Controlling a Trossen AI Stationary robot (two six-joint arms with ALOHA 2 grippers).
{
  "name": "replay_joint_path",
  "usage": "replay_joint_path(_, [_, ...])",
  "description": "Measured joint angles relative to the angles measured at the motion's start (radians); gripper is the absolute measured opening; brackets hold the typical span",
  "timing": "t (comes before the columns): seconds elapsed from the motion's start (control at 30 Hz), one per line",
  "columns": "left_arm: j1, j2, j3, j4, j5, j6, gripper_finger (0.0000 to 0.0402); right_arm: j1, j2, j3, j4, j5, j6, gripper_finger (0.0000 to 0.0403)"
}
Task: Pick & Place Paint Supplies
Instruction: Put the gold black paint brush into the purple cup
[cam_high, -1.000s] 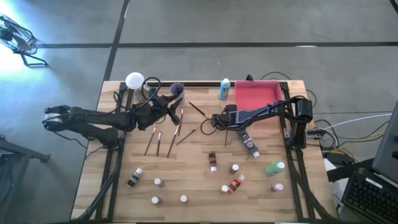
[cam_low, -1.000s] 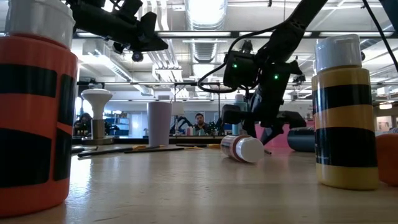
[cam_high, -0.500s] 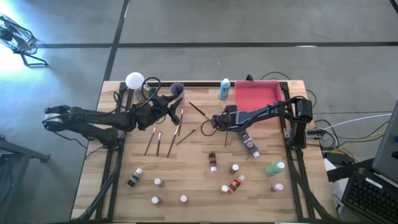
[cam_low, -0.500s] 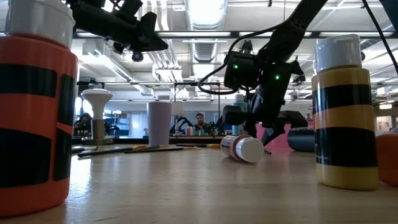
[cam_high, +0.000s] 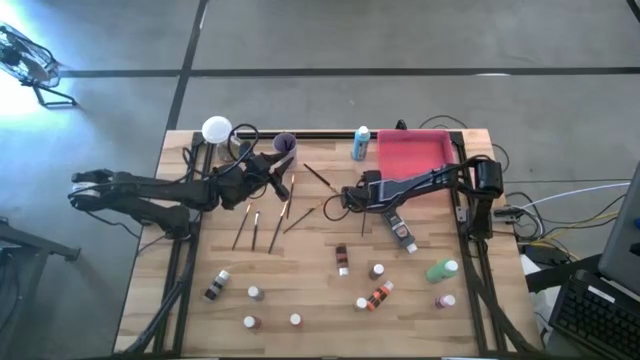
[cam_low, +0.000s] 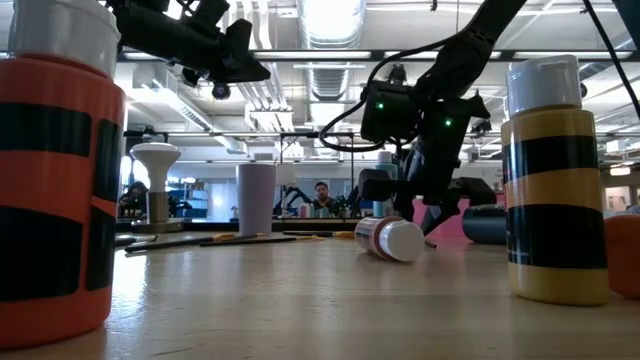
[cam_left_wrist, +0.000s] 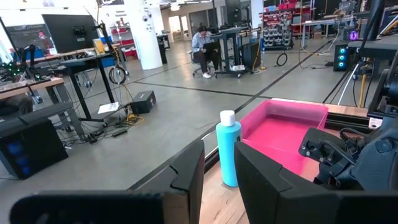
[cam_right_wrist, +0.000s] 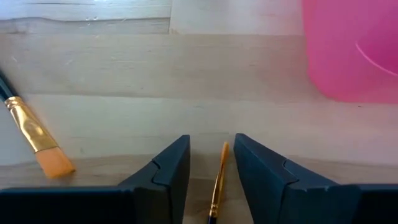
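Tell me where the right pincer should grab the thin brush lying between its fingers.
Grip the thin brush across its slim handle, coming straight down from above. It lies flat on the table, lengthwise between the right pincer's fingers, so closing them should pinch the shaft.

Approx 10 bottles (cam_high: 377, 270), 6 brushes (cam_high: 255, 228), 1 tube (cam_high: 402, 232), 1 tray (cam_high: 412, 160), 1 cup (cam_high: 284, 144)

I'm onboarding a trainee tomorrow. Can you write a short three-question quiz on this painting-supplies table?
1. True or false: the blue bottle stands upright beside the pink tray.
2. What lies between the right tool's fingers: A) a tube, B) a thin brush, C) a cap?
3. Which object stands beside the lilac cup at the table's far edge?

Key: 1 true; 2 B; 3 the white-topped lamp-like object.
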Motion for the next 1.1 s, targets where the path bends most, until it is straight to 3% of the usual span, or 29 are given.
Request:
replay_joint_path(0.73, [0.000, 0.000, 0.000, 0.000, 0.000, 0.000, 0.0094, -0.001, 0.000, 0.000, -0.013, -0.008, -0.068, 0.0012])
replay_joint_path(1.1, [0.000, 0.000, 0.000, 0.000, 0.000, 0.000, 0.0094, -0.002, 0.000, 0.001, -0.017, -0.011, -0.079, 0.0008])
